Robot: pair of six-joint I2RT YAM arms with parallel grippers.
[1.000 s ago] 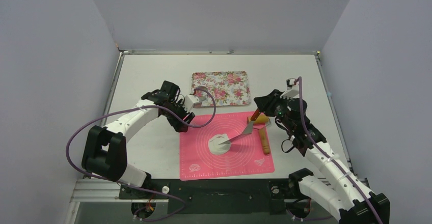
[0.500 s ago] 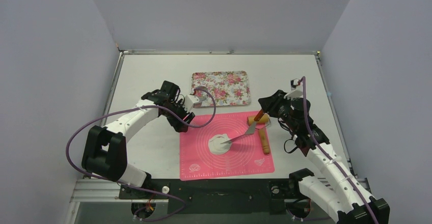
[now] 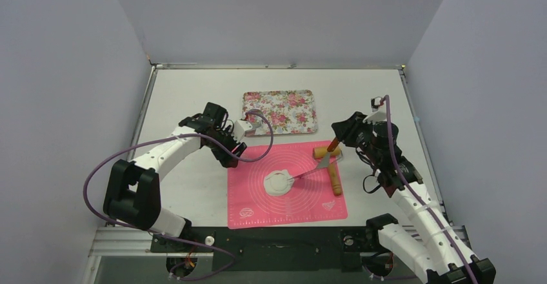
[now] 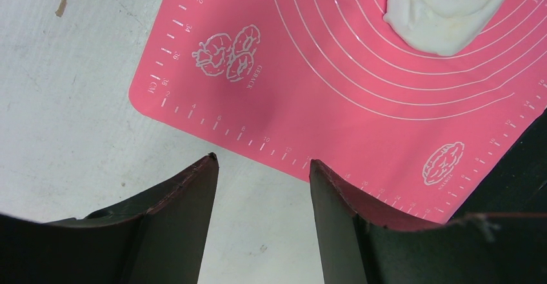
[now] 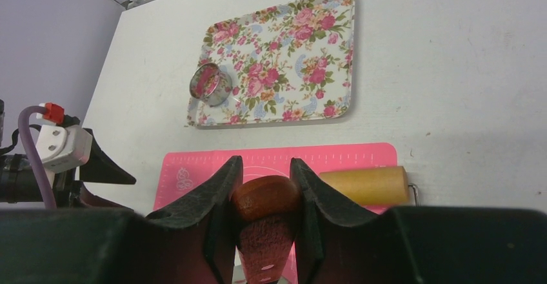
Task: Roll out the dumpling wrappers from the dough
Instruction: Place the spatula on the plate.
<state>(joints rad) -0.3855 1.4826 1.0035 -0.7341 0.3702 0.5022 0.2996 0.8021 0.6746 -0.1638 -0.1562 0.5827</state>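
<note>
**Right claw pinches the spatula at the dough; left claw hangs spread and empty**

Your right claw (image 5: 266,164) is clamped on the rounded brown wooden handle of the spatula (image 3: 318,164). In the right wrist view, both fingers press against the sides of the handle. From the top view, the spatula slants down and to the left from the claw. Its metal blade lies over the pink mat (image 3: 258,201) and its thin tip reaches the right edge of the dough (image 3: 278,182).

The dough is a flattened, roughly round white patch lying near the middle of the mat. You cannot tell from these views whether a neat wrapper has been cut from it.

Your left claw (image 4: 261,164) is spread, with nothing between its fingers. It hangs above the table (image 3: 187,97) just off the mat's far left corner, and the dough shows at the upper right of its wrist view, well apart from it.

The wooden roller (image 3: 333,177) lies on the right side of the mat, just beside the spatula. The floral tray (image 3: 284,106) sits on the table beyond the mat, and the metal ring cutter (image 5: 209,84) stands near the tray's left end.
</note>
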